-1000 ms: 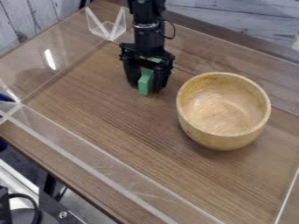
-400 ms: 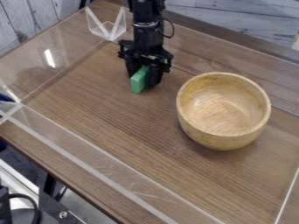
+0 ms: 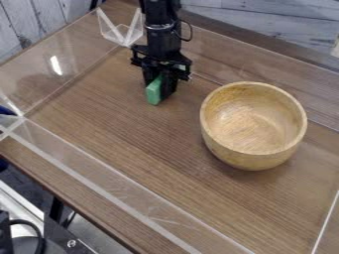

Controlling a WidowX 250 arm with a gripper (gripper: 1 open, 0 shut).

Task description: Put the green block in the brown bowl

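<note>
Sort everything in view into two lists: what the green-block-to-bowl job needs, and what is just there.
For the job:
- green block, on the table, end effector shut on it
- brown bowl, empty, to the right in the picture

Just there:
- wooden table
- clear plastic wall around it

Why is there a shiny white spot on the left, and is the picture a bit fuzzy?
In the camera view, the white spot is light bouncing off the clear plastic wall around the table. The whole view is small and soft, so the gripper shut on the green block looks smudgy. The brown bowl is evenly lit, with a soft shadow inside.
</note>
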